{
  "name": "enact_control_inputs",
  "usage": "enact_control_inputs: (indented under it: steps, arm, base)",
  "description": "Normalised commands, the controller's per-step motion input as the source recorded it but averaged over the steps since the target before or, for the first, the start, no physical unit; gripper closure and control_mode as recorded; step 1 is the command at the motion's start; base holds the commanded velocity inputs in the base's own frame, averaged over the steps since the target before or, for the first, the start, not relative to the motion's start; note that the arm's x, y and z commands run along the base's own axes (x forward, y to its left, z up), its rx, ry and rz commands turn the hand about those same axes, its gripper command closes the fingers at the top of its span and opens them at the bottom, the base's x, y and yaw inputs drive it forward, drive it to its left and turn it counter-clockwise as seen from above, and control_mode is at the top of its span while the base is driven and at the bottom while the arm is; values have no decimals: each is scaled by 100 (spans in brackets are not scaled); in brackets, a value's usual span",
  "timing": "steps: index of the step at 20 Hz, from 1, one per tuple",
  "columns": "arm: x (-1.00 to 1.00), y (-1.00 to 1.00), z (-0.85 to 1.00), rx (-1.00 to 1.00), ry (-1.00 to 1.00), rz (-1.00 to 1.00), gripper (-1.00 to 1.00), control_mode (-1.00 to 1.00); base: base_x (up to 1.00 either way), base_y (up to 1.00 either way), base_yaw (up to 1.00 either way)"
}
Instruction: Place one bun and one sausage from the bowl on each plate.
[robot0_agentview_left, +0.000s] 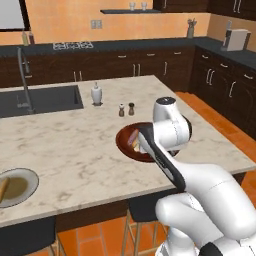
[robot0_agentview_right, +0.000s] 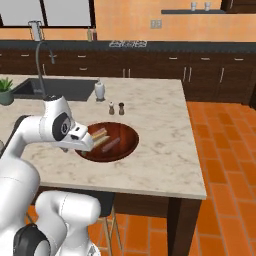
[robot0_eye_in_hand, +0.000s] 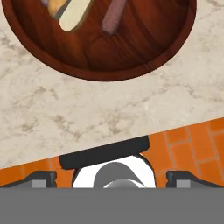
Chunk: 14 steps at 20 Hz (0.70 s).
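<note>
Our gripper (robot0_eye_in_hand: 111, 179) hangs wide open and empty; ahead of its fingertips the bowl (robot0_eye_in_hand: 144, 52) holds bun pieces (robot0_eye_in_hand: 72, 15) beside sausages; closing between them risks nudging both

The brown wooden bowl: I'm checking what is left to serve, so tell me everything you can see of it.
The wide, shallow, round bowl of dark reddish-brown wood sits flat and upright on the pale marbled island counter, near its front edge. Its inside is smooth with a glossy grain. In it lie two sausages and, between them, a pale bun piece and a yellow-tan one, all on the bottom. Nothing grips it; the arm partly hides it in the base views.
</note>
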Motion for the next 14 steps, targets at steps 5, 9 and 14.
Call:
enact_control_inputs:
  steps: [5, 9, 14]
  arm:
    - [0, 0, 0, 0, 0, 0, -100, 100]
    - [19, -16, 0, 4, 0, 0, -100, -100]
    - [98, -39, 14, 23, 16, -4, -100, -100]
  base:
    - [7, -25, 0]
    - [0, 0, 0]
    - [0, 0, 0]
